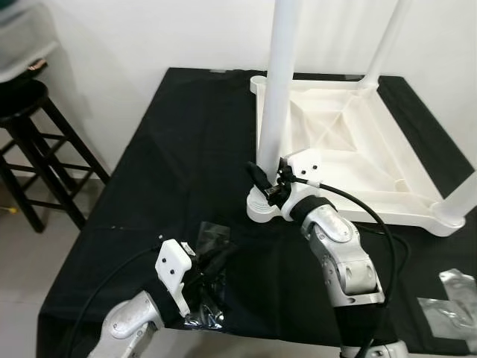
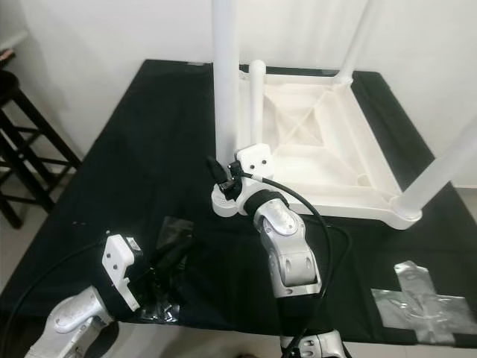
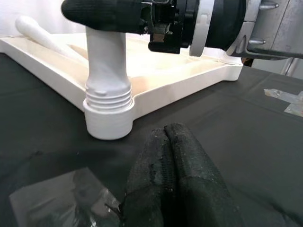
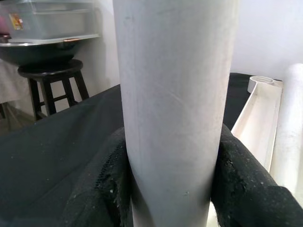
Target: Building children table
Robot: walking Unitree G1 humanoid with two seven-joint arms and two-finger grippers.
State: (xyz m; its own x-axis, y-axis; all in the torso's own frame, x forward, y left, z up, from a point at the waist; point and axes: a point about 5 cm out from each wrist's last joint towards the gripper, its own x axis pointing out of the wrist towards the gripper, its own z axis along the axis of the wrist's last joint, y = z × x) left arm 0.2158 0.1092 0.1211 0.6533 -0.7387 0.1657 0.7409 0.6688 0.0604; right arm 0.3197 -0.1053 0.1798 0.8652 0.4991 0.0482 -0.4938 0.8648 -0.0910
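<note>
Your right gripper [image 4: 170,189] clamps near white leg [image 1: 277,89], upright in corner socket of upturned table top [image 1: 350,149] on black cloth [image 1: 179,149]. Count three legs standing. Left gripper [image 3: 171,156] pressed together, held above cloth over plastic bag [image 3: 57,198]. One stool [image 1: 37,149] at left

white plastic table top [image 1: 350,142] | white legs, near one [image 1: 277,82] | black cloth on surface [image 1: 186,142] | black stool [image 1: 33,142] | silver-grey tape patches [image 2: 421,294] | silver arms, black-fingered right gripper [image 1: 270,183], left gripper [image 1: 212,265] | white wall [image 1: 134,37]
</note>
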